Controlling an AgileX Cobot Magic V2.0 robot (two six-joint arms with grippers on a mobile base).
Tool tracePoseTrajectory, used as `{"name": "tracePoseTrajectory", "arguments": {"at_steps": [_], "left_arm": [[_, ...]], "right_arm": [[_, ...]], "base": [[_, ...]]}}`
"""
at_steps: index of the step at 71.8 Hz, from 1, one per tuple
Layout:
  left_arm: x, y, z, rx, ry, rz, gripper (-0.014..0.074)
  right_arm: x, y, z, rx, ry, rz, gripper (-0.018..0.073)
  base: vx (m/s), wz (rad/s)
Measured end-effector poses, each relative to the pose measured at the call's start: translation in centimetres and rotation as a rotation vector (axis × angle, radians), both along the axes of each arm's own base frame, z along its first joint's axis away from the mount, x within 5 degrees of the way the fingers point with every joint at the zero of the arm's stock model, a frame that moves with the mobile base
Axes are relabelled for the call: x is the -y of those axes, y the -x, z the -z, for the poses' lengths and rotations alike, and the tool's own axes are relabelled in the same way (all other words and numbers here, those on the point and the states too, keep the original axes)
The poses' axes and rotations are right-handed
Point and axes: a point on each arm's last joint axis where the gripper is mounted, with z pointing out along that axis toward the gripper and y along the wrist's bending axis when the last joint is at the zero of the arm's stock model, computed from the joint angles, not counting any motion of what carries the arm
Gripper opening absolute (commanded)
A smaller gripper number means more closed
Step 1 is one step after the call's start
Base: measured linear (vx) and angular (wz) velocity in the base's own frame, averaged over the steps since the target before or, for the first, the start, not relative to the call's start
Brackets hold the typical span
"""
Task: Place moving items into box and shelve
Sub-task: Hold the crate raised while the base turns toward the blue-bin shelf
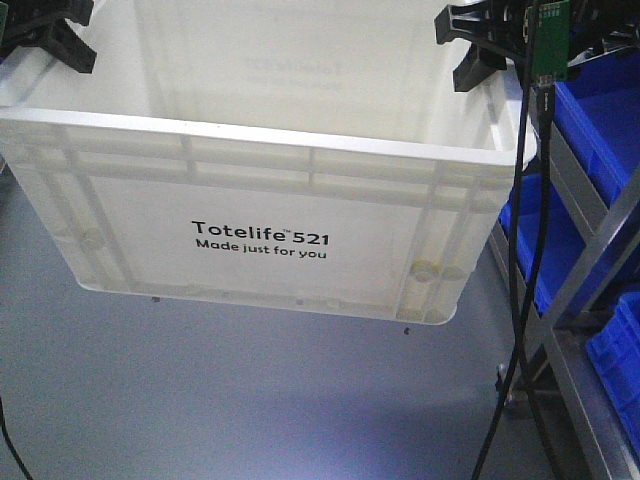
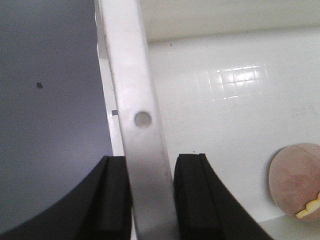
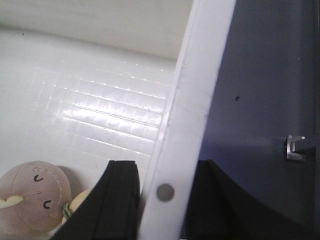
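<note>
A white plastic box (image 1: 260, 215) marked "Totelife 521" hangs in the air above the grey floor, tilted slightly. My left gripper (image 2: 152, 200) is shut on the box's left rim (image 2: 135, 100); it shows at the top left of the front view (image 1: 50, 35). My right gripper (image 3: 165, 200) is shut on the box's right rim (image 3: 192, 100); it shows at the top right of the front view (image 1: 490, 40). Inside the box lies a pink round plush toy (image 3: 32, 195) with a stitched face, also in the left wrist view (image 2: 297, 182), and a small yellowish item (image 3: 75, 202) beside it.
A metal shelf rack (image 1: 590, 250) with blue bins (image 1: 600, 100) stands at the right, close to the box's right end. A black cable (image 1: 520, 280) hangs down from the right arm. Grey floor (image 1: 200, 400) lies below.
</note>
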Motion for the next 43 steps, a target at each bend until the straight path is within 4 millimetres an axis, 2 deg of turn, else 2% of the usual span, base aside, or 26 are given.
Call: {"name": "tracePoseTrajectory", "arguments": {"at_steps": [43], "left_arm": [[0.0, 0.0, 0.0, 0.0, 0.0, 0.0, -0.0017]], "right_arm": [[0.0, 0.0, 0.0, 0.0, 0.0, 0.0, -0.0012]], "base": [[0.48, -0.03]]}}
